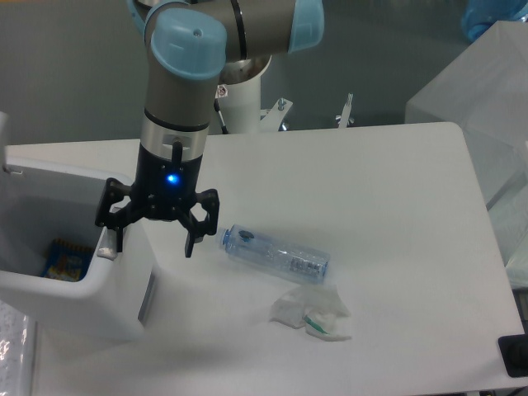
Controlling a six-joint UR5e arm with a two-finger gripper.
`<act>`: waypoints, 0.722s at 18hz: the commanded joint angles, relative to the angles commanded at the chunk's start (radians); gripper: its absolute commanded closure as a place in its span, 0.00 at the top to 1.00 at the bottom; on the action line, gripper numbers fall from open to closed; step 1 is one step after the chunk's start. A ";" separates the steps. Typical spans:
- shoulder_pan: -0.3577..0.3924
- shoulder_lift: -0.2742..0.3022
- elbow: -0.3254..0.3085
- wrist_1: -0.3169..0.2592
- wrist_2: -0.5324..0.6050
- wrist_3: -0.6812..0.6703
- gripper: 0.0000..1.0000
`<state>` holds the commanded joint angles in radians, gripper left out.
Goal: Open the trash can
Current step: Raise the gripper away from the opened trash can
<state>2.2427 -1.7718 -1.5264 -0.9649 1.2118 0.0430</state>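
The white trash can [91,309] stands at the table's left front, partly cut off by the frame edge. Its lid [3,136] is swung up at the far left, mostly out of view, so the inside shows, with a blue and yellow packet [64,257] at the bottom. My gripper [153,238] points down at the can's right rim, jaws spread wide and empty. One fingertip [113,235] is at the grey push tab [106,249]; the other fingertip hangs over the table beside the can.
A clear plastic bottle [276,254] lies on the white table [371,181] just right of the gripper. A crumpled tissue [313,313] lies in front of it. A translucent box [483,91] stands off the right edge, and a black object [513,355] sits at the lower right corner.
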 joint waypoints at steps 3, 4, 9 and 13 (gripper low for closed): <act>0.003 0.012 0.026 0.037 0.008 0.002 1.00; 0.008 0.015 0.035 0.044 0.011 0.011 1.00; 0.103 0.017 0.075 0.061 0.101 0.066 1.00; 0.132 0.008 0.091 0.052 0.233 0.248 1.00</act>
<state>2.3746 -1.7641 -1.4357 -0.9127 1.4447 0.2910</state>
